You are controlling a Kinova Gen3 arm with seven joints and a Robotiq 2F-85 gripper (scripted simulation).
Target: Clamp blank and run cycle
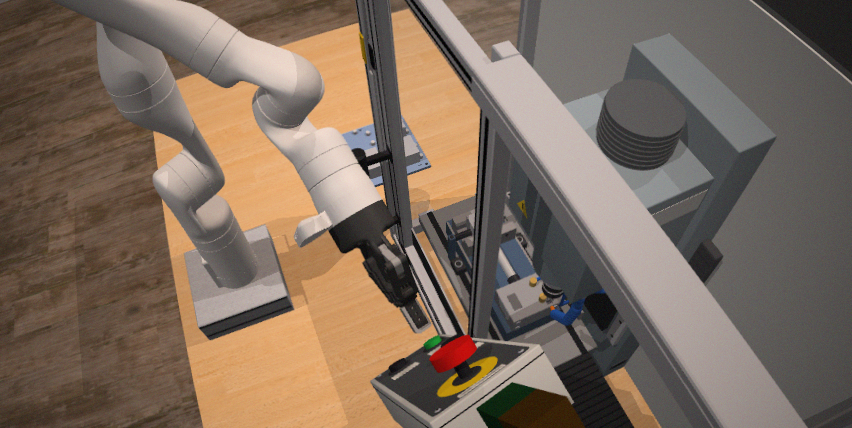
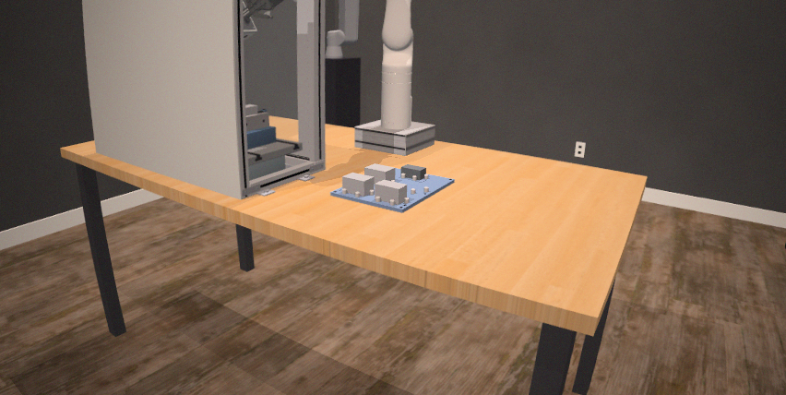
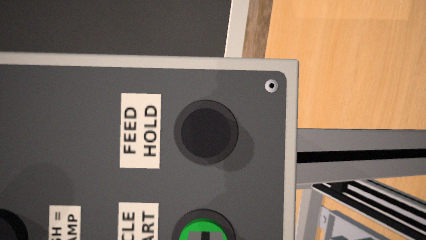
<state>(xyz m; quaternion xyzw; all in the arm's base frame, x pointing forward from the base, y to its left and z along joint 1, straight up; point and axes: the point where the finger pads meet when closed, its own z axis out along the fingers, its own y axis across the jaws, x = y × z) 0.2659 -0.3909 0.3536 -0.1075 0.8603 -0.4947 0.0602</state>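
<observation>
My gripper (image 1: 419, 320) is shut and empty, pointing down just behind the control column's panel (image 1: 417, 392) (image 3: 90, 80), near the green CYCLE START button (image 1: 432, 342) (image 3: 202, 229). The black VISE AIR knob (image 3: 9, 231) is cut off at the left edge of the wrist view; its position is unclear. The plate (image 2: 434, 183) holds three light blanks (image 2: 358, 184) (image 2: 379, 173) (image 2: 390, 192) and the dark setting master (image 2: 413, 172), all upright. The vise (image 1: 512, 258) is partly hidden behind the guard frame; I cannot tell what lies between its jaws. The door handle (image 1: 375, 158) is beside a guard post; door closure is unclear.
A red emergency stop (image 1: 453, 353) stands on the panel beside the green button. The black FEED HOLD button (image 1: 400, 365) (image 3: 206, 132) is on its other side. A lamp's dull brown segment (image 1: 536, 416) shows at the bottom. The guard's upright frame (image 1: 490, 234) stands beside my gripper.
</observation>
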